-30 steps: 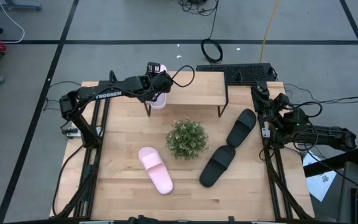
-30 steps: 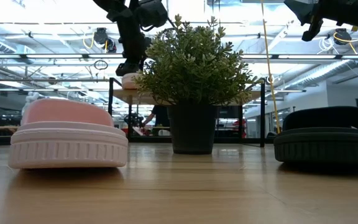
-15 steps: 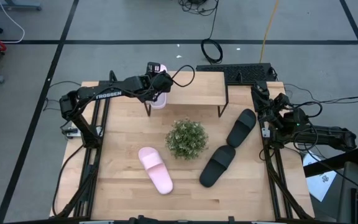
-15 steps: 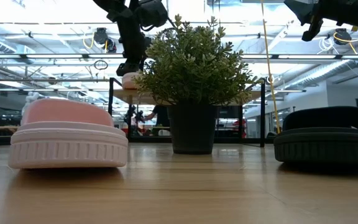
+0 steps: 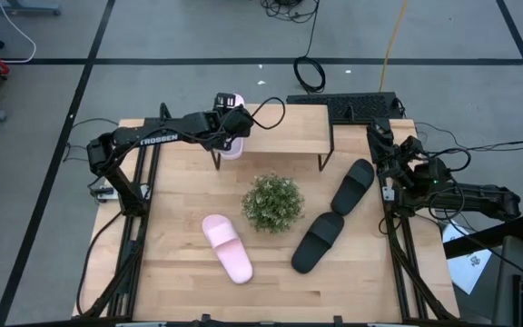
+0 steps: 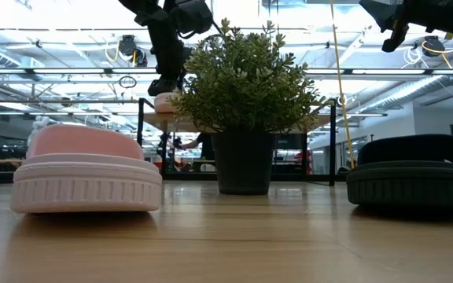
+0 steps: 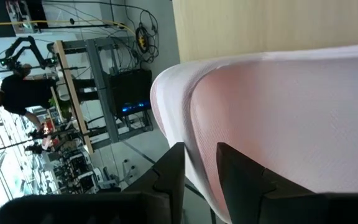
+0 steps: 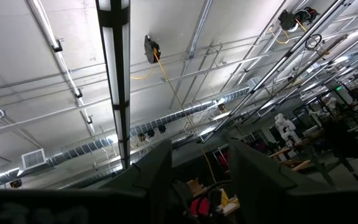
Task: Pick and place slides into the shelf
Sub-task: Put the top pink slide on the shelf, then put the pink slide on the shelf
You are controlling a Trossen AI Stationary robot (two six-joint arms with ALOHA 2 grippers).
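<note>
Grey taped floor surrounds the wooden table (image 5: 180,272) on my overhead feed, and I see my left gripper (image 5: 234,124) reaching over the shelf's (image 5: 284,129) near-left corner, clamped on a pale pink slide (image 5: 231,143) that pokes out just below the fingers at the plank's edge. Well away from that claw, toward the table's front, the second pink slide (image 5: 226,247) lies flat, with a potted plant (image 5: 271,202) between it and the shelf. Two black slides (image 5: 319,241) sit to the plant's right, the farther one (image 5: 353,185) just beside my right gripper (image 5: 381,138), which waits at the table's right edge; its fingers are partly apart. From table height, the pink slide (image 6: 87,169) fills the left, the plant (image 6: 244,102) the middle, a black slide (image 6: 415,173) the right, and the left gripper (image 6: 166,82) hangs over the shelf top behind them. My left wrist camera shows the two dark fingers (image 7: 169,180) closed narrowly on the pink slide's (image 7: 291,124) sole edge, wood plank just beyond it. My right wrist camera looks at ceiling lights and ducts past its fingers (image 8: 154,171).
</note>
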